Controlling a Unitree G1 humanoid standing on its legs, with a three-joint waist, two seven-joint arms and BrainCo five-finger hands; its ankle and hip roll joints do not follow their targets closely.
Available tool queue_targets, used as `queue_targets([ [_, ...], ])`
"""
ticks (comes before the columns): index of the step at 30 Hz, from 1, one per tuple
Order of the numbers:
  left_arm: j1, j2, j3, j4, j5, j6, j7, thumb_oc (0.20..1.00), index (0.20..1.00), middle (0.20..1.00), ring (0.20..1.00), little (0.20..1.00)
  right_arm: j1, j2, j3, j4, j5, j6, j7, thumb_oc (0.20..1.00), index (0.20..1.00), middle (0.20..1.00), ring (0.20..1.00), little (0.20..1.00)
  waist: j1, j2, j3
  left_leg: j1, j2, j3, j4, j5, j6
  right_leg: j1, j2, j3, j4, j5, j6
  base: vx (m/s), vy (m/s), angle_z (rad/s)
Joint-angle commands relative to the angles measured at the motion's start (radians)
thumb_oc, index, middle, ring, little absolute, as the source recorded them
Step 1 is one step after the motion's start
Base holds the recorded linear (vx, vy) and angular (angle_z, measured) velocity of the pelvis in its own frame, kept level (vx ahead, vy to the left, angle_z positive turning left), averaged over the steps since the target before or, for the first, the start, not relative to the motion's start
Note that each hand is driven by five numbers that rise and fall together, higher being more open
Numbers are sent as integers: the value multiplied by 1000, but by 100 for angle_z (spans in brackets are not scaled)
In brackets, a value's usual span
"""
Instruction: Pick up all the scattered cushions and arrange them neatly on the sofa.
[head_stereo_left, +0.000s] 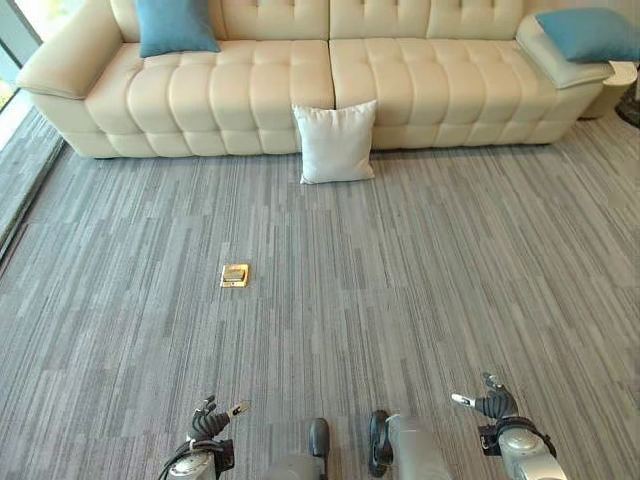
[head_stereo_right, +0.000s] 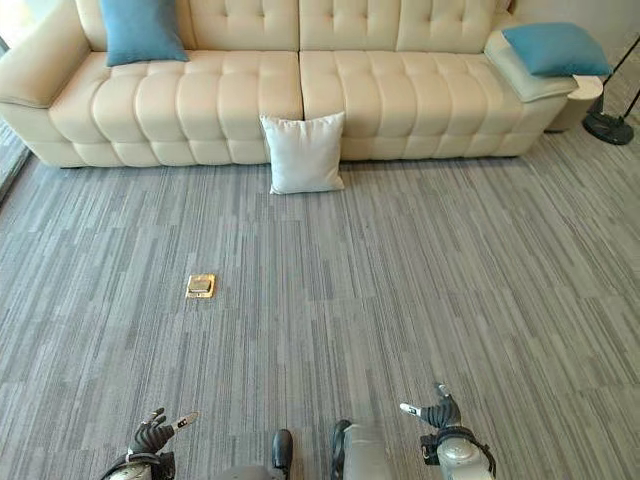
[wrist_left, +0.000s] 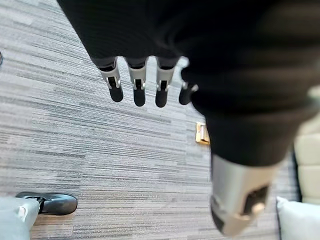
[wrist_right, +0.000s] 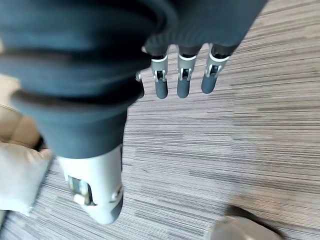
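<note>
Two blue square cushions (head_stereo_left: 176, 25) (head_stereo_left: 590, 33) lie on the cream tufted leather sofa (head_stereo_left: 250, 90), but the white square cushion (head_stereo_left: 336, 142) leans on the grey carpet floor (head_stereo_left: 400, 280) at the sofa's front edge, and both the left hand (head_stereo_left: 212, 420) and the right hand (head_stereo_left: 492, 402) hang spread and empty.

A small brass floor plate (head_stereo_left: 235, 275) sits in the grey carpet (head_stereo_left: 430, 290), left of centre; far right, perhaps a lamp base (head_stereo_right: 610, 127) beside a side table (head_stereo_left: 622, 75)
</note>
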Motion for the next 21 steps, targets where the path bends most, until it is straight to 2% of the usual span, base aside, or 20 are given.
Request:
queue_targets([
  [1, -34, 15, -18, -34, 21, -24, 1, 1000, 1000, 1000, 1000, 1000, -27, -25, -43, 49, 24, -12, -22, 1000, 1000, 1000, 1000, 1000, -8, 9, 10, 136, 6, 26, -8, -133, -78, 97, 69, -19, -414, 142, 43, 319, -173, -2],
  [3, -33, 22, -18, -32, 32, -20, 0, 1000, 1000, 1000, 1000, 1000, -21, -27, -49, 48, 22, -7, -25, 1000, 1000, 1000, 1000, 1000, -15, 11, 8, 149, 14, 25, -8, -139, -83, 114, 77, -12, -447, 152, 47, 278, -137, 0],
  [5, -29, 20, -24, -27, 56, -22, -17, 1000, 1000, 1000, 1000, 1000, -9, -27, -50, 68, 26, -11, -13, 1000, 1000, 1000, 1000, 1000, -17, 15, -17, 169, 26, 20, -8, -127, -95, 155, 87, -11, -441, 140, 21, 391, -174, 19],
  [6, -27, 16, -23, -22, 55, -21, -15, 1000, 1000, 1000, 1000, 1000, -7, -33, -57, 79, 27, -10, -16, 1000, 1000, 1000, 1000, 1000, -18, 21, -28, 177, 31, 22, -8, -111, -100, 168, 94, -14, -438, 135, 14, 535, -253, 23],
  [7, -22, 11, -18, -7, 46, -21, -15, 1000, 1000, 1000, 1000, 1000, -3, -46, -76, 87, 38, -13, -20, 1000, 1000, 1000, 1000, 1000, -22, 34, -51, 180, 47, 20, 21, -65, -118, 206, 108, -20, -454, 116, -7, 378, -185, 12],
  [8, -22, 11, -19, -7, 46, -21, -15, 1000, 1000, 1000, 1000, 1000, -3, -46, -76, 87, 38, -13, -20, 1000, 1000, 1000, 1000, 1000, -23, 34, -51, 179, 48, 19, 22, -66, -119, 207, 108, -21, -455, 116, -8, 372, -206, 12],
  [11, -31, 14, -25, 11, 50, -18, -22, 1000, 1000, 1000, 1000, 1000, -14, -53, -82, 100, 72, -30, -24, 1000, 1000, 1000, 1000, 1000, -29, 37, -54, 126, 58, 30, 190, -16, -156, 269, 114, -28, -466, 76, -39, 287, -186, 38],
  [14, -42, 15, -34, 10, 48, -17, -25, 1000, 1000, 1000, 1000, 1000, -21, -62, -81, 82, 84, -37, -23, 1000, 1000, 1000, 1000, 1000, -25, 28, -29, 17, 56, 46, 453, 44, -187, 335, 116, -27, -475, 38, -75, 224, -167, 10],
  [15, -43, 15, -34, 10, 48, -17, -25, 1000, 1000, 1000, 1000, 1000, -21, -62, -81, 82, 84, -37, -23, 1000, 1000, 1000, 1000, 1000, -26, 29, -29, 11, 57, 44, 462, 40, -188, 334, 117, -28, -474, 37, -76, 126, -111, 3],
  [16, -47, 16, -40, 11, 50, -17, -27, 1000, 1000, 1000, 1000, 1000, -23, -66, -79, 76, 84, -38, -23, 1000, 1000, 1000, 1000, 1000, -19, 22, -16, -27, 53, 45, 532, 50, -188, 351, 113, -25, -475, 30, -84, 263, -185, 0],
  [17, -46, 19, -42, 6, 53, -17, -23, 1000, 1000, 1000, 1000, 1000, -18, -65, -76, 70, 81, -34, -25, 1000, 1000, 1000, 1000, 1000, -13, 7, -1, -110, 70, 75, 593, 28, -170, 389, 108, -31, -482, 8, -96, 268, -183, 8],
  [18, -46, 19, -42, 6, 53, -17, -23, 1000, 1000, 1000, 1000, 1000, -17, -65, -76, 70, 81, -34, -25, 1000, 1000, 1000, 1000, 1000, -13, 7, -1, -110, 71, 74, 595, 26, -169, 389, 108, -31, -483, 7, -96, 280, -150, 17],
  [20, -39, 21, -41, 0, 56, -13, -24, 1000, 1000, 1000, 1000, 1000, -17, -61, -67, 64, 77, -28, -23, 1000, 1000, 1000, 1000, 1000, -5, -11, 4, -183, 49, 78, 532, -33, -145, 421, 93, -31, -500, 1, -92, 198, -32, 29],
  [21, -32, 24, -39, -5, 58, -12, -22, 1000, 1000, 1000, 1000, 1000, -15, -60, -64, 53, 74, -28, -23, 1000, 1000, 1000, 1000, 1000, -3, -19, 2, -198, 38, 72, 447, -55, -131, 433, 87, -29, -511, -3, -87, 396, 26, 14],
])
